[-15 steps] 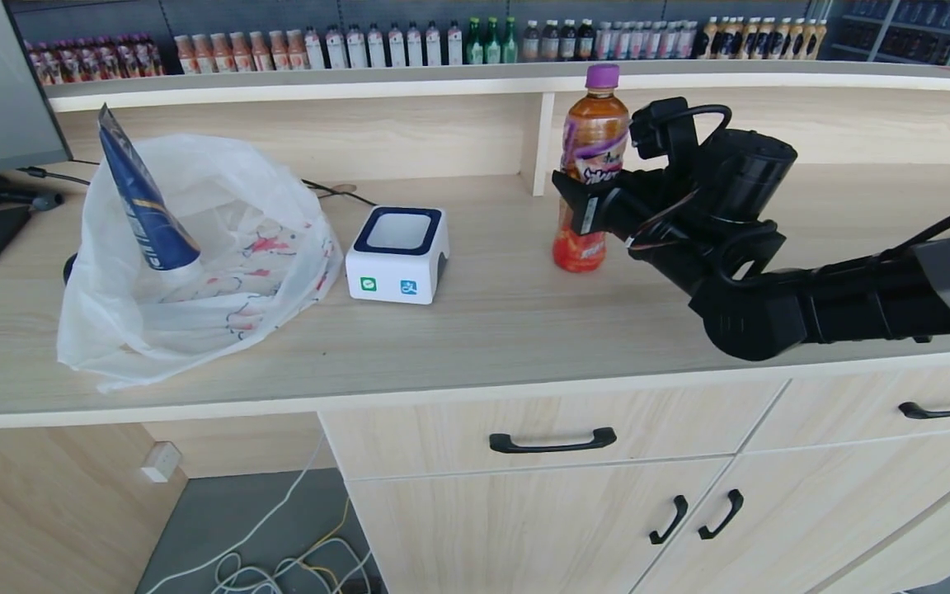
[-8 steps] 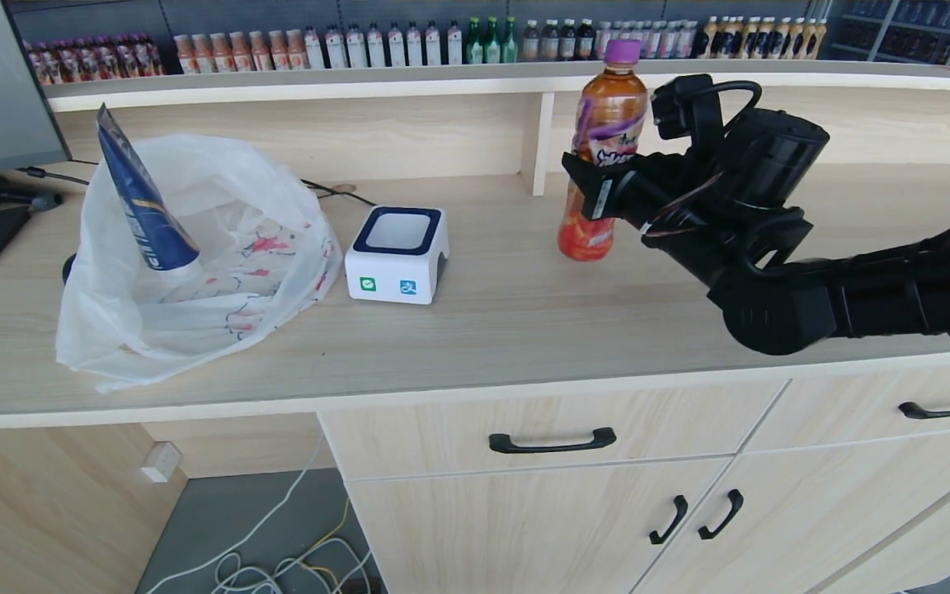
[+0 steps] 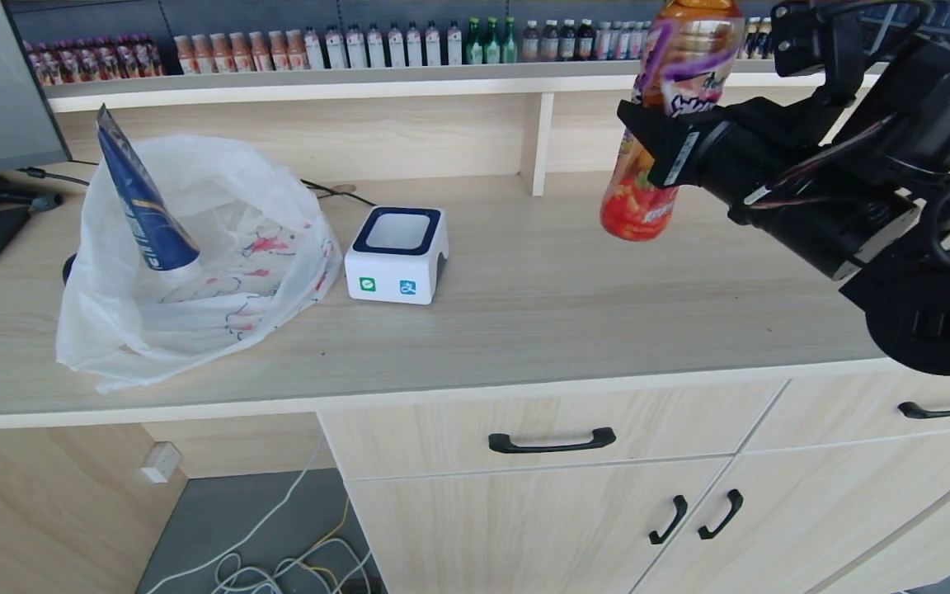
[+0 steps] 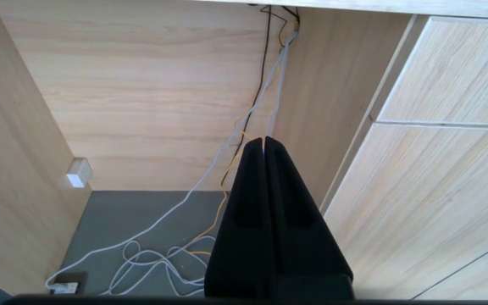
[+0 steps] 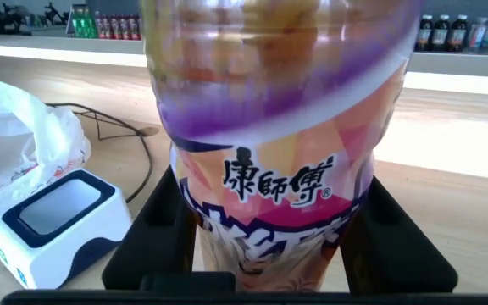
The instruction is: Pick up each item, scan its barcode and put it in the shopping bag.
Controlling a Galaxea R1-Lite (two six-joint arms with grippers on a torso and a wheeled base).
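Right gripper (image 3: 660,139) is clamped on the orange drink bottle (image 3: 638,206) at mid-body. The bottle is upright and held high above the counter (image 3: 524,305), right of the scanner (image 3: 397,254).

Its label is purple and pink with dark characters. They fill the right wrist view but sit at an angle from the head camera.

The scanner front has two small icons, one green and one blue. The right wrist view shows its top window.

Shopping bag (image 3: 219,247) sits left of the scanner. A blue tube (image 3: 145,206) stands in it, lettering too small to read.

Left gripper (image 4: 265,148) has its fingers pressed together. It's below counter level, by the cabinet panels, above the floor cables (image 4: 159,263).
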